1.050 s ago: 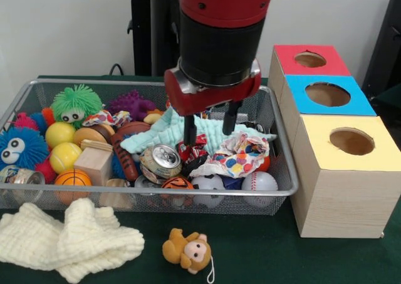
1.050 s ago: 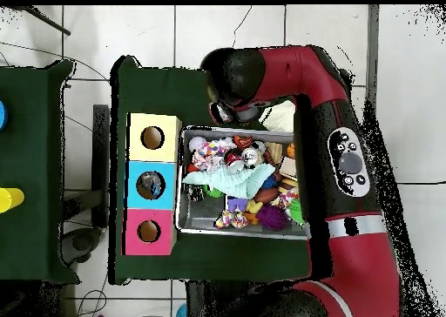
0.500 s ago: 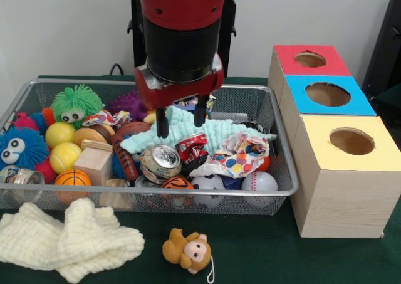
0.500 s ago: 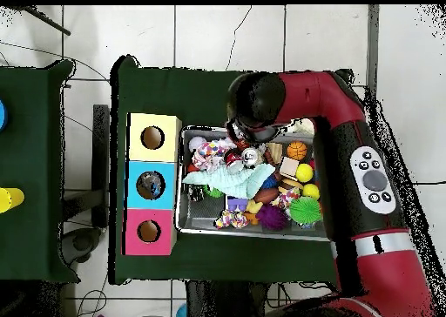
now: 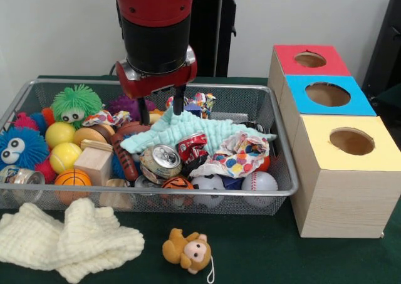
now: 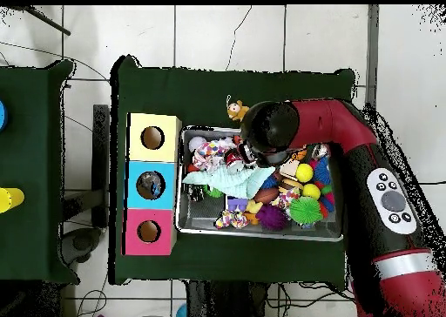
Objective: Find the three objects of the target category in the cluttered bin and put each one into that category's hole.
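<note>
The wire bin [image 5: 285, 162] is full of toys. A mint cloth [image 5: 188, 128] lies across its middle, with a silver can [image 5: 161, 160] and a red can [image 5: 191, 147] at its near edge. A baseball [image 5: 259, 182], a soccer ball [image 5: 208, 184], a basketball [image 5: 72, 178] and yellow balls [image 5: 59, 133] lie along the front and left. My gripper [image 5: 161, 108] hangs open just above the mint cloth's back left part, next to a football [image 5: 125, 152]; nothing is between its fingers. In the overhead view the arm's wrist [image 6: 272, 131] hides the gripper over the bin [image 6: 209, 226].
Three boxes with round holes stand beside the bin: red [image 5: 332, 61], blue [image 5: 357, 102], yellow [image 5: 382, 152]. Fuzzy green [image 5: 75, 104] and blue [image 5: 19, 147] toys and a wooden block [image 5: 94, 165] fill the bin's left. A cream cloth [image 5: 69, 237] and a toy monkey [image 5: 188, 251] lie in front of it.
The arm has swung left in the front view, away from the boxes, and farther back over the bin. The gripper stayed open and empty. The bin's contents have not moved.
</note>
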You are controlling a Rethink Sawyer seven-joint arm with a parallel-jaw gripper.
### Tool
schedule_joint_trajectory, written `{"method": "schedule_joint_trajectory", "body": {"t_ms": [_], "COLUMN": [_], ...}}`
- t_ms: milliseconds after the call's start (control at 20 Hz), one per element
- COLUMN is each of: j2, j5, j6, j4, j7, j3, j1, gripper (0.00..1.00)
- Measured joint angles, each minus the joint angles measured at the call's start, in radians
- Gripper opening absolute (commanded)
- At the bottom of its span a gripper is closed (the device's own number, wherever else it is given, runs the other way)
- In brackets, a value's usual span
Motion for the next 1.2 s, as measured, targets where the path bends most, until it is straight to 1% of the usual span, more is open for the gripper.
{"method": "schedule_joint_trajectory", "body": {"t_ms": [200, 250, 450, 750, 950, 1200], "j2": [0.000, 0.002, 0.010, 0.044, 0.074, 0.102], "j5": [-0.032, -0.053, -0.092, -0.140, -0.148, -0.124], "j6": [-0.016, -0.028, -0.053, -0.078, -0.102, -0.147], "j4": [0.046, 0.067, 0.106, 0.128, 0.132, 0.149], "j7": [-0.002, -0.003, -0.006, -0.009, -0.009, -0.009], "j3": [0.000, 0.000, 0.000, 0.000, 0.006, 0.046], "j1": [-0.027, -0.043, -0.077, -0.118, -0.144, -0.195], "gripper": [1.00, 1.00, 1.00, 1.00, 1.00, 1.00]}}
